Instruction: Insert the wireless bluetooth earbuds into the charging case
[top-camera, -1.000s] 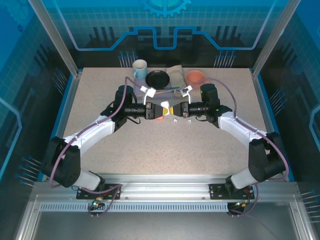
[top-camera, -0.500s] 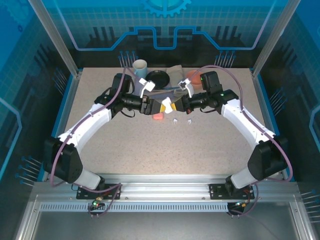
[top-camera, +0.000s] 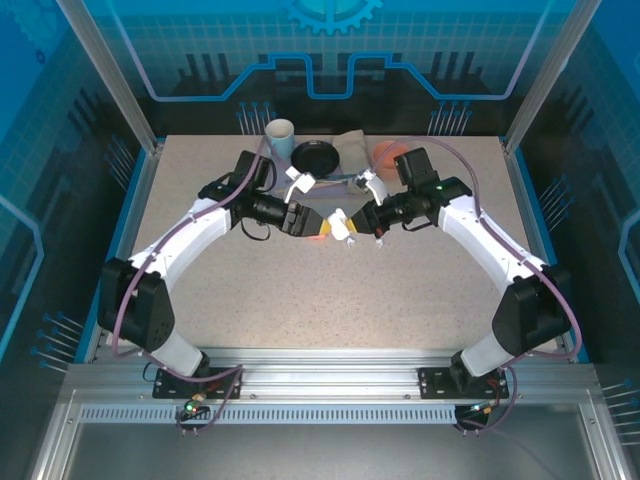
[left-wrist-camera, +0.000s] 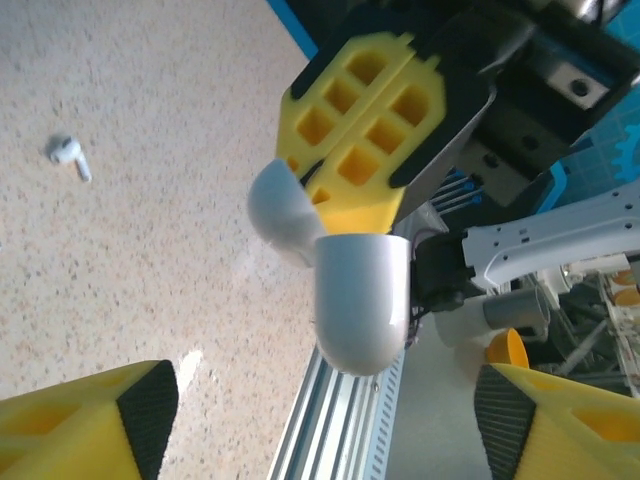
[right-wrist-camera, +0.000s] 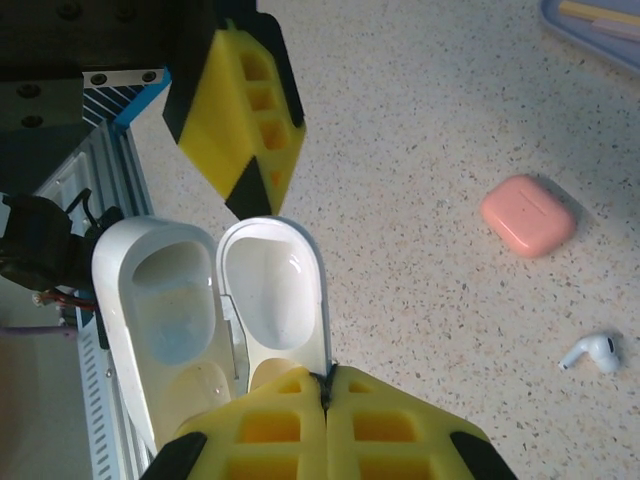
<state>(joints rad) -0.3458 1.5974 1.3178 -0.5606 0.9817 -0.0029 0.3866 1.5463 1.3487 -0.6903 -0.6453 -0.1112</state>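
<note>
My right gripper (right-wrist-camera: 327, 385) is shut on the rim of one half of the white charging case (right-wrist-camera: 200, 300), which is hinged open with both hollow halves empty. From the left wrist view the case (left-wrist-camera: 352, 295) hangs from the right gripper's yellow fingers (left-wrist-camera: 365, 130), above the table. My left gripper (left-wrist-camera: 325, 400) is wide open, its pads far apart on either side of the case and not touching it. One white earbud (right-wrist-camera: 592, 352) lies on the table near a closed salmon-pink case (right-wrist-camera: 528, 215). Both grippers (top-camera: 312, 222) (top-camera: 352, 222) meet at mid-table.
At the back of the table stand a white mug (top-camera: 280, 133), a black plate (top-camera: 314, 157), a folded cloth (top-camera: 350, 150) and an orange bowl (top-camera: 390, 152). A blue tray edge (right-wrist-camera: 600, 20) lies beyond the pink case.
My left gripper has opened wide and let go of the white case. Both arms stayed over mid-table and turned a little, the right still carrying the case.
</note>
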